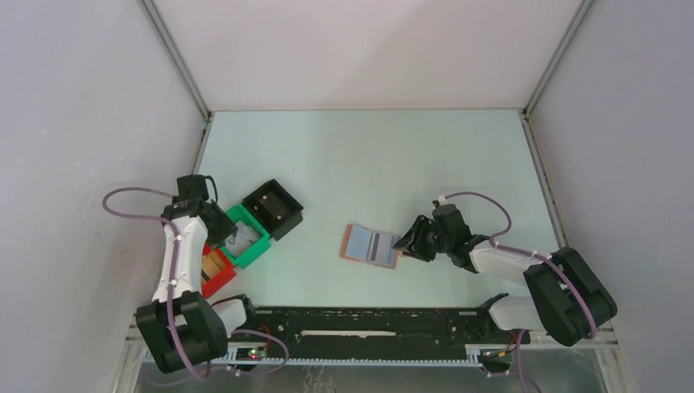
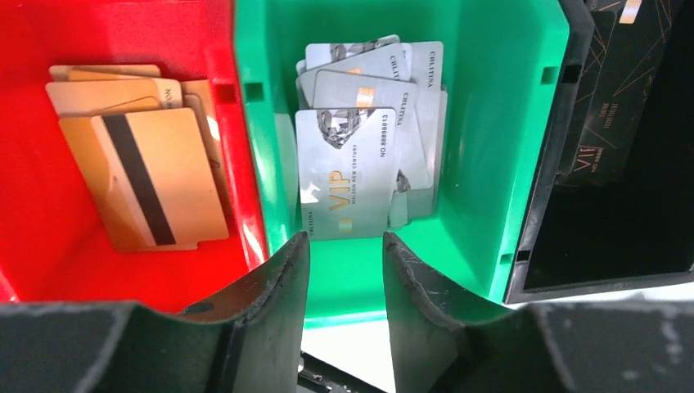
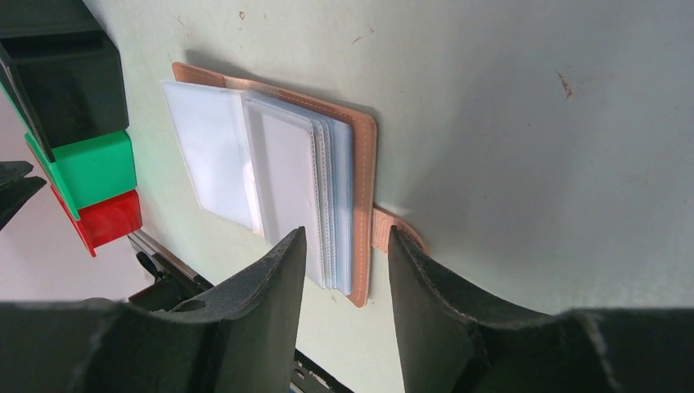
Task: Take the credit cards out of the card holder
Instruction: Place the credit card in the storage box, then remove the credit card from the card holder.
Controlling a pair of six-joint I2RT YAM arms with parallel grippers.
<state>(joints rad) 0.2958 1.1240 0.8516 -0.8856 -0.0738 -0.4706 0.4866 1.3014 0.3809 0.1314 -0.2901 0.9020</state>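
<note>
The tan card holder [image 1: 370,246] lies open on the table, its clear sleeves [image 3: 278,164] fanned out and its closing tab [image 3: 391,228] sticking out at one edge. Whether the sleeves hold cards I cannot tell. My right gripper [image 3: 345,236] hovers open at the holder's tab edge [image 1: 403,242], holding nothing. My left gripper [image 2: 344,239] stands open and empty over the green bin [image 2: 491,139], also seen in the top view [image 1: 223,228]. Several silver credit cards [image 2: 348,168] lie in that bin.
A red bin [image 2: 49,237] holds several gold cards [image 2: 143,176], and a black bin [image 2: 556,246] holds black cards [image 2: 606,123]. The three bins sit in a row at the left [image 1: 245,237]. White walls enclose the table.
</note>
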